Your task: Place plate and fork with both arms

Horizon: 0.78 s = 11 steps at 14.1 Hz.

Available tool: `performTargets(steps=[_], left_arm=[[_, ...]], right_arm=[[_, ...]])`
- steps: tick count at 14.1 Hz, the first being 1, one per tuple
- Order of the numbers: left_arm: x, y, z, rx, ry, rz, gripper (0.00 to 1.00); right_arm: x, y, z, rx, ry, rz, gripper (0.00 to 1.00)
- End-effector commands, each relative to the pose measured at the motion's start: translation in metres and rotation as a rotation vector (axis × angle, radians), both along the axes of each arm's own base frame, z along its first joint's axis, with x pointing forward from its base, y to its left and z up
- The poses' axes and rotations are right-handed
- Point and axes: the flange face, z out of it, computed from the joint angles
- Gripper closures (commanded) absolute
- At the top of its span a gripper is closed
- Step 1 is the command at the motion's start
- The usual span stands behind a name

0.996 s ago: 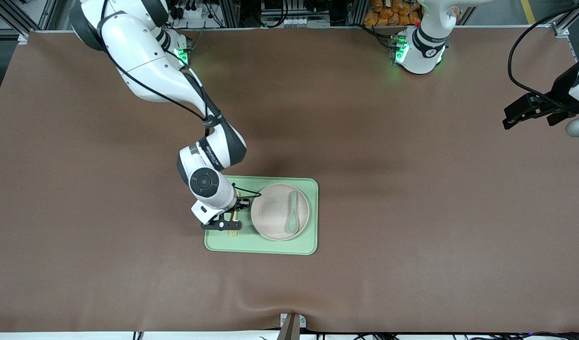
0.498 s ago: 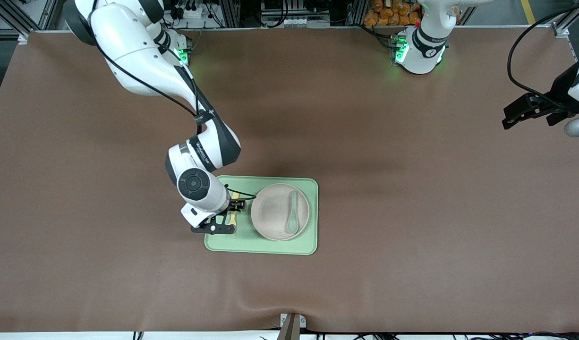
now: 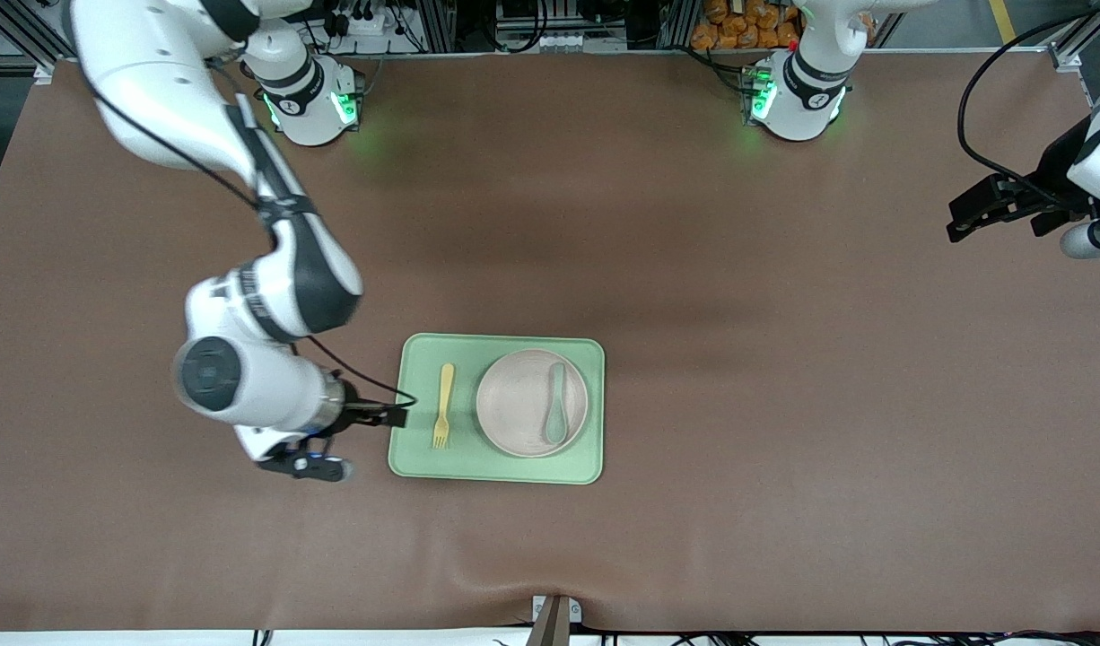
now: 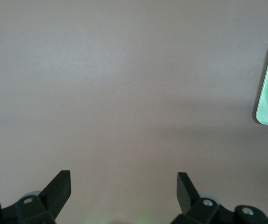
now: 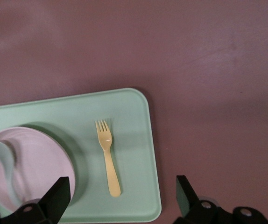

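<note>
The pale-yellow fork (image 3: 442, 416) lies flat on the light-green tray (image 3: 496, 471), beside the beige-pink plate (image 3: 517, 404), toward the right arm's end. A grey-green spoon (image 3: 556, 405) lies in the plate. My right gripper (image 3: 304, 466) is open and empty, over the bare table just off the tray's edge at the right arm's end. Its wrist view shows the fork (image 5: 108, 158), the plate (image 5: 40, 163) and the tray (image 5: 134, 116) past the open gripper (image 5: 122, 186). My left gripper (image 3: 964, 222) is open and empty, waiting over the table's edge at the left arm's end.
Brown mat (image 3: 783, 404) covers the table. The left wrist view shows bare mat past the open left gripper (image 4: 123, 179), with a corner of the tray (image 4: 266, 93) at the picture's edge. The arm bases (image 3: 797, 99) stand along the table's edge farthest from the front camera.
My right gripper, which stood low over the fork on the tray, has drawn away toward the right arm's end, off the tray. The fork now lies uncovered. The left arm has barely moved.
</note>
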Motion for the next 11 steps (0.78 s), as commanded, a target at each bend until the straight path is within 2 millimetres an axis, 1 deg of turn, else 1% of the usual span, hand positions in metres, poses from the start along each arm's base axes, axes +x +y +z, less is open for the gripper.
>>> performTargets(steps=[1, 2, 4, 5, 6, 7, 9, 11], left_arm=[[-0.006, -0.001, 0.007, 0.001, 0.002, -0.003, 0.0], [-0.006, -0.002, 0.007, 0.001, 0.002, -0.003, 0.0], [-0.006, -0.001, 0.007, -0.001, 0.001, 0.0, 0.0], [-0.007, -0.002, 0.009, -0.001, -0.002, -0.002, 0.0], [-0.007, -0.003, 0.01, -0.003, -0.004, -0.005, 0.0], [-0.007, -0.006, 0.01, -0.012, -0.003, -0.003, 0.0], [-0.007, -0.004, 0.01, -0.006, -0.003, 0.007, 0.0], [-0.007, -0.001, 0.01, -0.002, -0.002, 0.006, 0.0]], right_arm=[[-0.008, -0.024, 0.044, 0.019, 0.005, -0.009, 0.0], [-0.008, -0.031, 0.056, 0.004, -0.012, -0.013, 0.0], [-0.013, -0.047, 0.091, -0.027, -0.048, -0.024, 0.0], [-0.022, -0.053, 0.109, -0.051, -0.035, -0.016, 0.0], [-0.032, -0.059, 0.132, -0.092, -0.043, 0.02, 0.0], [-0.04, -0.07, 0.157, -0.115, -0.073, 0.054, 0.0], [-0.058, -0.09, 0.194, -0.139, -0.086, 0.074, 0.0], [-0.086, -0.103, 0.229, -0.147, -0.065, 0.117, 0.0]])
